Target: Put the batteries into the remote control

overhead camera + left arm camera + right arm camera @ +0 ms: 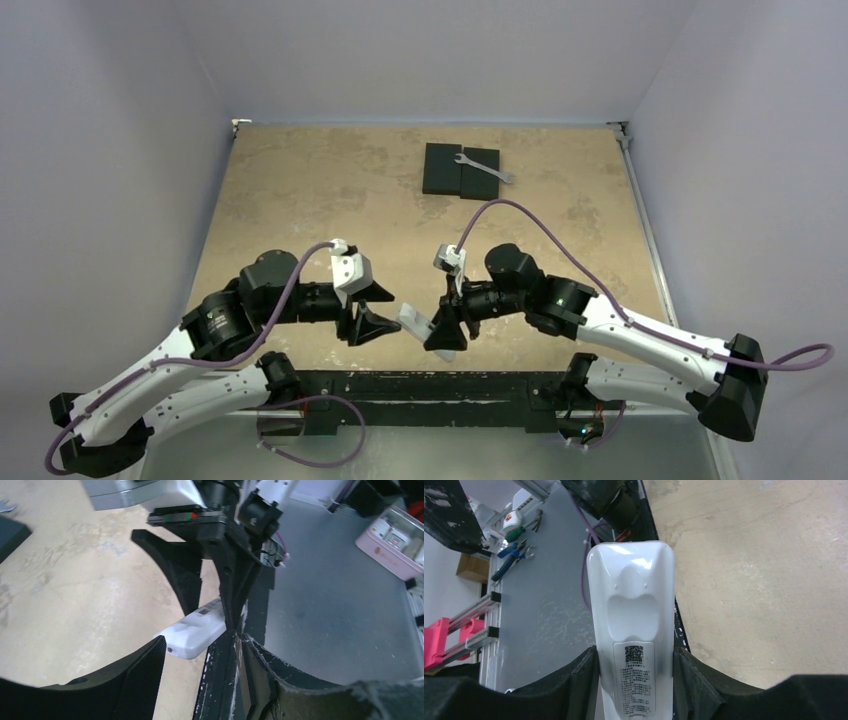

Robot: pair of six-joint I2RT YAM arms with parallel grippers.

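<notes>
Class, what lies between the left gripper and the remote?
Nothing. In the left wrist view the remote's end sits right at the mouth of the open left gripper, with bare table showing to the left of it.

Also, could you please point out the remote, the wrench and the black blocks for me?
remote (pixel 633 605), right wrist view, on its plain white back above the label.
wrench (pixel 486 167), top view, on the middle of its shank.
blocks (pixel 442 168), top view, on the left block's top face.
</notes>
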